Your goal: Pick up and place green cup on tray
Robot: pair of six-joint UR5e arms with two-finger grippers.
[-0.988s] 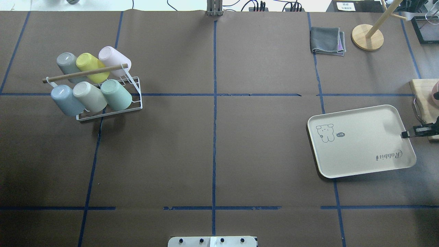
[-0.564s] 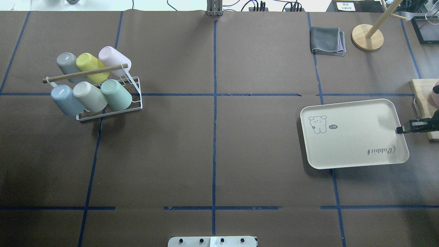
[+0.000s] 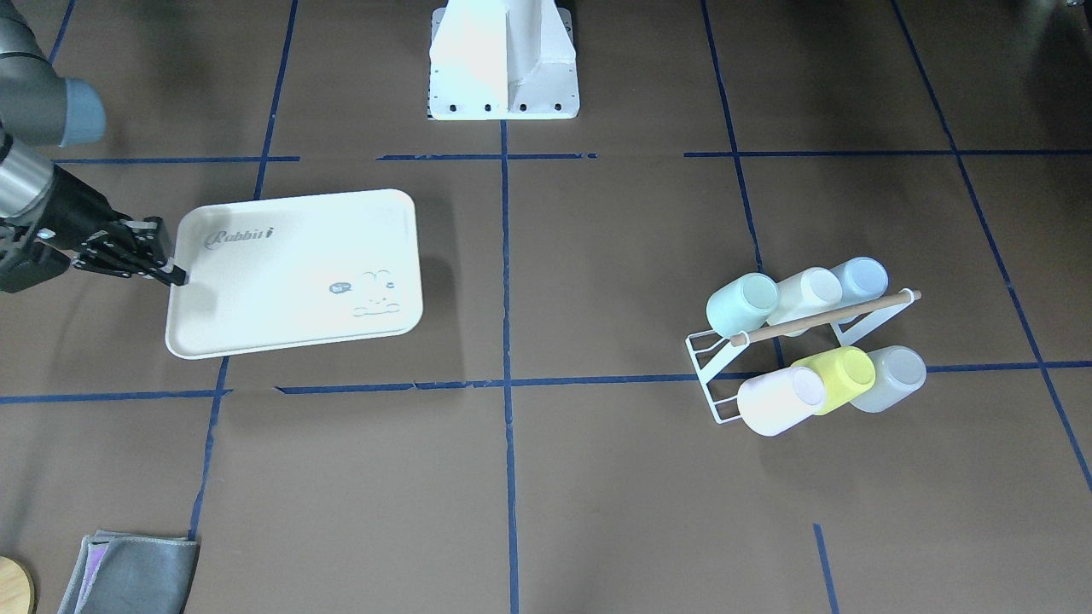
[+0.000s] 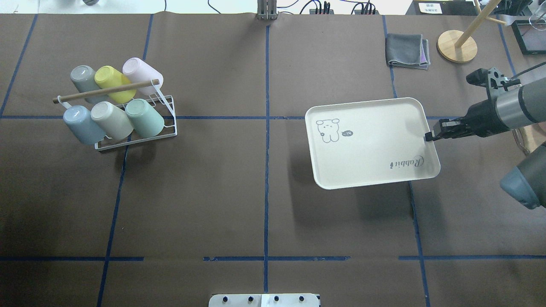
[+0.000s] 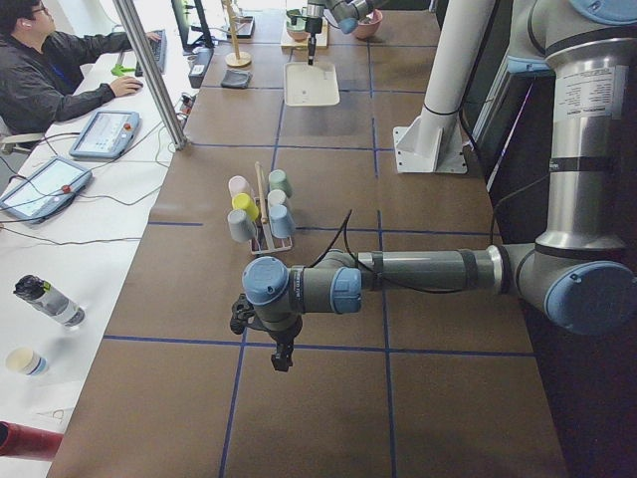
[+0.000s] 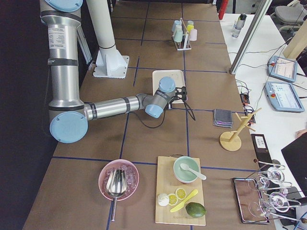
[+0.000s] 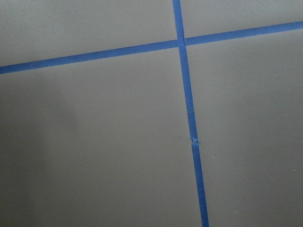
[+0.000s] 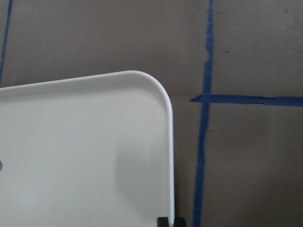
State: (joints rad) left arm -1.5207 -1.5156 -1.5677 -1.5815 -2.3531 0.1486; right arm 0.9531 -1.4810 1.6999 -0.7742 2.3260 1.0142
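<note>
Where the right gripper (image 4: 428, 136) reaches in low from the side, its fingers are closed down on the raised rim of the tray (image 4: 371, 145) at the middle of one short end. In the right wrist view the dark fingertips (image 8: 162, 222) sit one on either side of that rim, nipping it between them. The tray stretches straight out ahead of the fingers, and its "Rabbit" lettering lies at the end nearest them, with the small rabbit drawing at the far end. A shadow falls on the table (image 4: 264, 204) apart from the tray's edge, so the tray seems to hang clear of the surface.

The green cup (image 4: 145, 117) is well apart from this gripper. It sits out beyond the tray's far end, past the long blue tape line (image 4: 266, 170) that runs down the middle of the table. It rests tilted in a white wire rack (image 4: 168, 128) with a wooden bar, touching a paler whitish cup (image 4: 111, 120) beside it, and four more cups fill the rest of the rack.

The left gripper (image 5: 282, 358) shows only in the left side view — it hangs fingers-down over a tape line, and the rack and green cup stand apart from it, farther along the table. Whether its fingers are parted or together cannot be told.
</note>
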